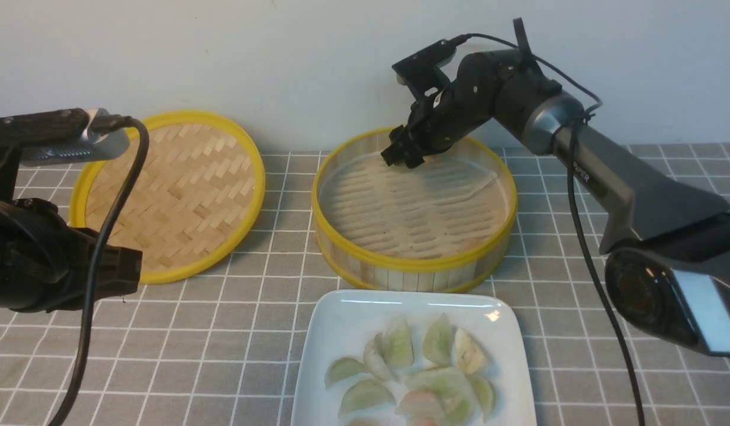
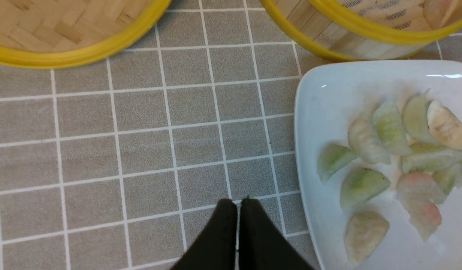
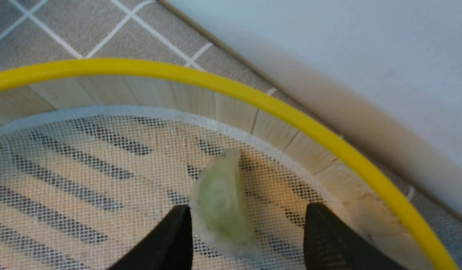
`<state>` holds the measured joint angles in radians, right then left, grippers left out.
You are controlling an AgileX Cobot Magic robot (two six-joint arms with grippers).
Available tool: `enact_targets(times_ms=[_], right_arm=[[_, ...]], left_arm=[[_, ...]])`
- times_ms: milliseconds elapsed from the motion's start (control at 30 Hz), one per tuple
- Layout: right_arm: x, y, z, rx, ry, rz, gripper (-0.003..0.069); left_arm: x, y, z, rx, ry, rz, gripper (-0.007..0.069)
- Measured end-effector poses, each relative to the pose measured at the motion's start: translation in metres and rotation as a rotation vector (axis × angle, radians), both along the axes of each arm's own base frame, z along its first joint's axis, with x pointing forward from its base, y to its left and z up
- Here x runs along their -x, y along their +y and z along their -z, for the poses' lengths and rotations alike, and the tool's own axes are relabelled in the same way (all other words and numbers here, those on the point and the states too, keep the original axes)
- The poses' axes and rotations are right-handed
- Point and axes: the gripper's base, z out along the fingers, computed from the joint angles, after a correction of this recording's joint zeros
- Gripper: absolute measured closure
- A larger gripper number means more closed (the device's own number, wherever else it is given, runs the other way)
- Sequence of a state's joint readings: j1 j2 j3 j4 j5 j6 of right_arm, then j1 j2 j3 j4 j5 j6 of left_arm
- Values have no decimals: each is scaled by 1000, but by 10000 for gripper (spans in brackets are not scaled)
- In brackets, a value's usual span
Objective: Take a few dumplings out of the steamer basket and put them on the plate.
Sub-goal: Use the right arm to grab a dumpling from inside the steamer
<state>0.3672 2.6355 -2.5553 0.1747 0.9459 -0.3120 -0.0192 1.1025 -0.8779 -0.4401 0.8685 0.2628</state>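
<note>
Pale green dumplings [image 1: 396, 344], white plate [image 1: 341, 319], yellow-rimmed steamer basket [image 1: 412, 264] — grey cloth [image 1: 222, 331] with white grid.

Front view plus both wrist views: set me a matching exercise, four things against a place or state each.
Column one:
1. left end effector
2. right end effector
3. plate
4. woven lid

Column two:
A. open, green dumpling between its fingers
B. carries several dumplings
C. shut, over the tablecloth
D. left of the steamer basket

Pairs: 1-C, 2-A, 3-B, 4-D.
</note>
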Motion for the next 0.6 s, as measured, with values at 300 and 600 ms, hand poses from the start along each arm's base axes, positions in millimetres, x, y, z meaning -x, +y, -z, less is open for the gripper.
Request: enact_targets(times_ms=[300,600], right_arm=[[5,-6,-7,4,63,11,293],[38,-20,-112,-83,88,92,516]], left_arm=[[-1,-1,-2,10,-5,-1,629],[-67,-10,-39,0,-33,59,629]])
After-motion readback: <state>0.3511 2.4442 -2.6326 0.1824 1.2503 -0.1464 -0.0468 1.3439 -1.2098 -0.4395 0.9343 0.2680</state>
